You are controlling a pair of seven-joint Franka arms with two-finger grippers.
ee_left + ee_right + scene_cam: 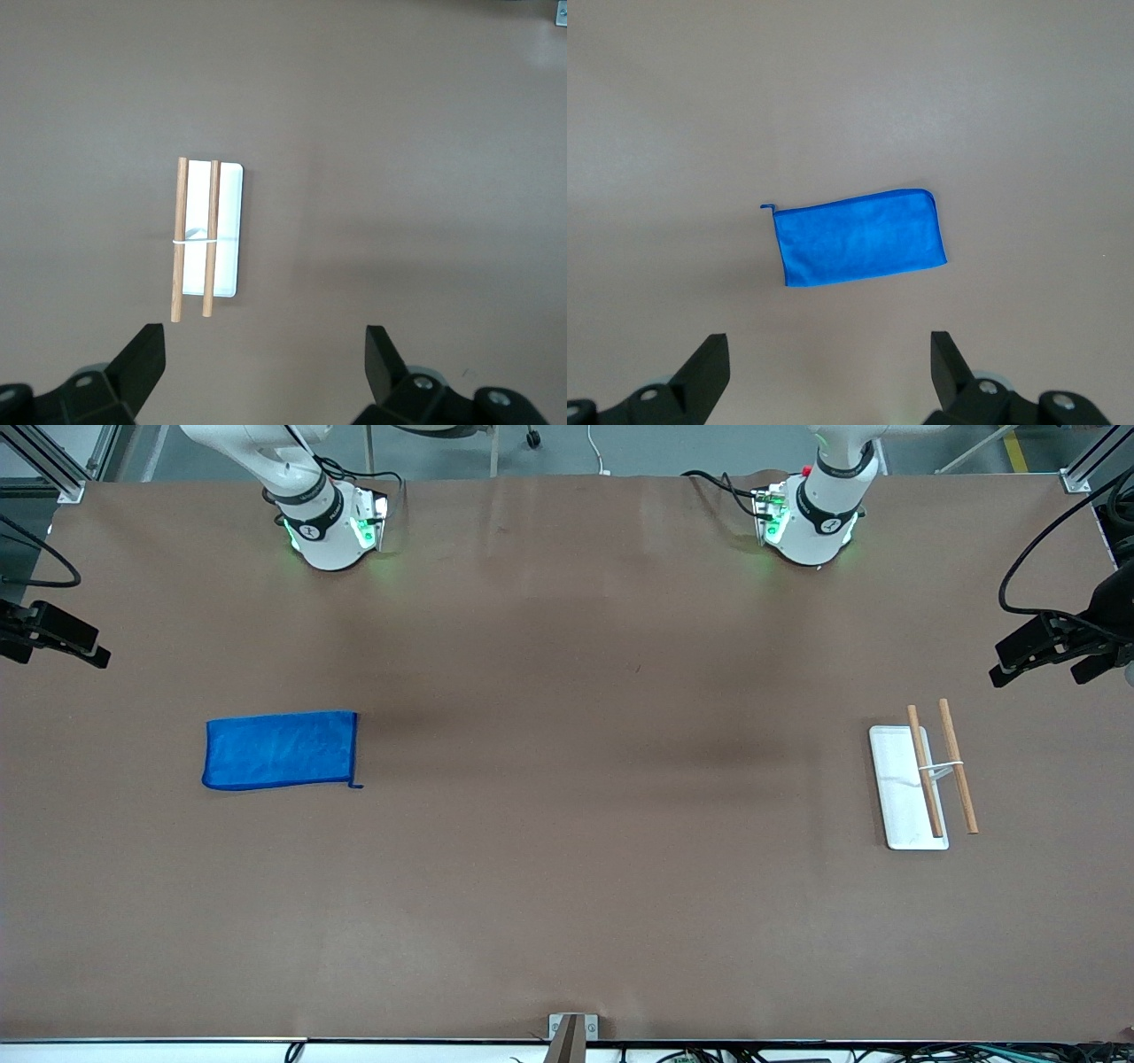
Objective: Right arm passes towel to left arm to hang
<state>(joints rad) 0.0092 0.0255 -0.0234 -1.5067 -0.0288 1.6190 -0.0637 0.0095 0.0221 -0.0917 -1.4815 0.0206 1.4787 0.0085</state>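
A: Where's the towel (280, 750)?

B: Flat on the tabletop (567, 850), toward my right arm's end. Both my right gripper (829, 367) and left gripper (265, 359) hang high, fingers spread, holding nothing.

A: Advice?

B: Pinch 1 short hem, lift cleanly toward the rack (921, 784).

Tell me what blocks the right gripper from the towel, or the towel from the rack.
Nothing visible. The right gripper hangs open above the towel, bare table between them. Only bare table lies between the towel and the rack.
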